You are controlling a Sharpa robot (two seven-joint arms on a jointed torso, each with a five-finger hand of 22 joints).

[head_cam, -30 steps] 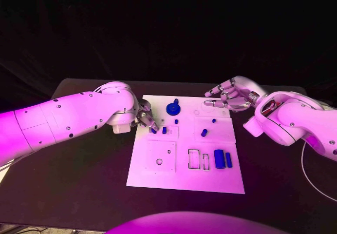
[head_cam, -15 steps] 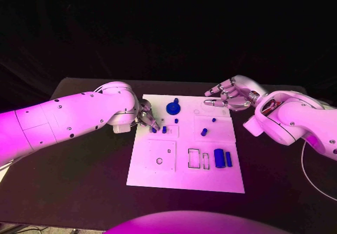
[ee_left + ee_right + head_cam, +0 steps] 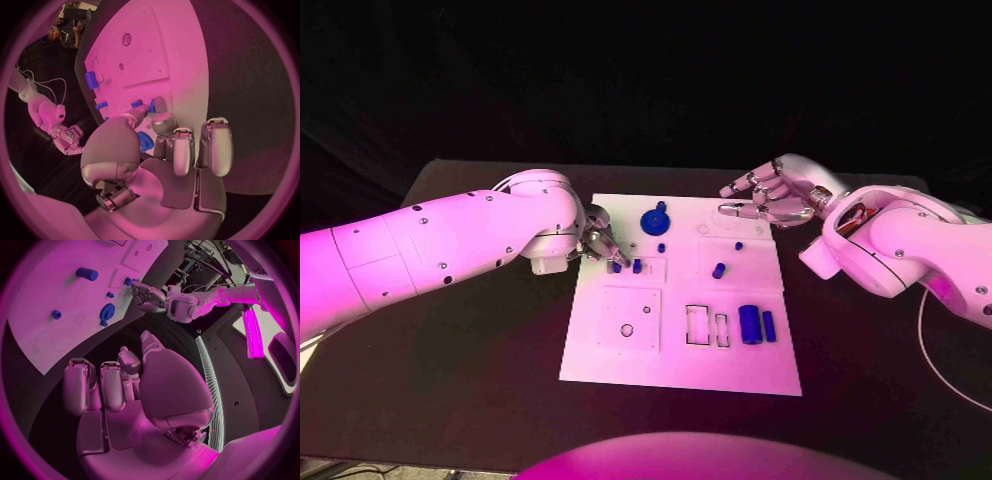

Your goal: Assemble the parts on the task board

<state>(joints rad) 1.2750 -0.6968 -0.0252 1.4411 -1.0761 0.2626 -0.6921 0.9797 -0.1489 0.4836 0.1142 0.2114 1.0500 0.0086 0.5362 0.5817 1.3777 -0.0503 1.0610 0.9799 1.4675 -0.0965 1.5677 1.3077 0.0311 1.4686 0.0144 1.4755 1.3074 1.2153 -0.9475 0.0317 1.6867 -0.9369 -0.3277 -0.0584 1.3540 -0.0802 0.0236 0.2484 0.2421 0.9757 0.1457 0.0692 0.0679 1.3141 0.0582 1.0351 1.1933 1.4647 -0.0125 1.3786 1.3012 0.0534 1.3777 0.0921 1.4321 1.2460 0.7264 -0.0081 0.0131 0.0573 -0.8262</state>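
Nearest, at the white board's (image 3: pixel 678 370) close end, two long blue pieces (image 3: pixel 757 325) lie side by side, unmoved. Further up, the left robot hand (image 3: pixel 599 243) sits at the board's left edge with its fingertips down on a small blue peg (image 3: pixel 615 266); I cannot tell whether it truly pinches it. Over the last second it has barely shifted, so the seating looks unfinished. At the far right corner the right robot hand (image 3: pixel 772 195) hovers as before, fingers loosely apart, holding nothing, beyond the blue gear (image 3: pixel 656 217).

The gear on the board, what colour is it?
Blue. The gear shows best in the head view, on the white board.
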